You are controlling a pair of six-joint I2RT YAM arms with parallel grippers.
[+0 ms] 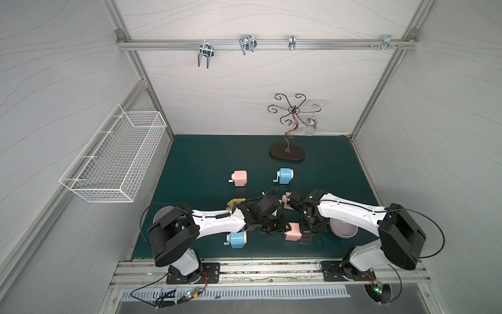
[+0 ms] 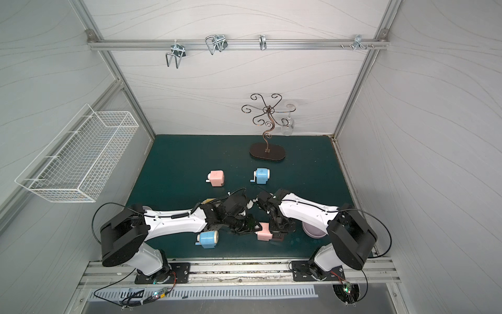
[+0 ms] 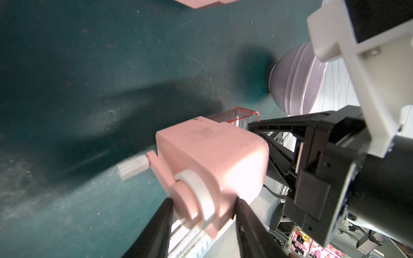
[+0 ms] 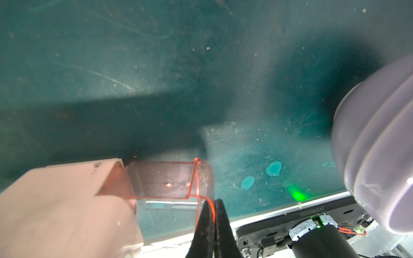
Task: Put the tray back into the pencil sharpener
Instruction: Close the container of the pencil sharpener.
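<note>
My left gripper (image 3: 204,203) is shut on a pink pencil sharpener (image 3: 212,152), its fingers on both sides of the crank end. In both top views the sharpener (image 1: 293,231) (image 2: 264,231) is near the front middle of the green mat, between my two wrists. A clear, red-tinted tray (image 4: 165,178) sticks partly out of the sharpener's (image 4: 55,201) open end. The right gripper (image 4: 215,203) is shut on the tray's outer end wall, pinching the thin plastic edge. The left wrist view shows the tray (image 3: 237,116) beyond the pink body.
A lilac bowl (image 1: 343,229) sits just right of my right wrist, and another bowl (image 1: 163,213) lies under the left arm. A blue sharpener (image 1: 237,239) lies front left; a pink one (image 1: 239,178) and a blue one (image 1: 285,176) stand mid-mat. A cup stand (image 1: 288,152) is behind.
</note>
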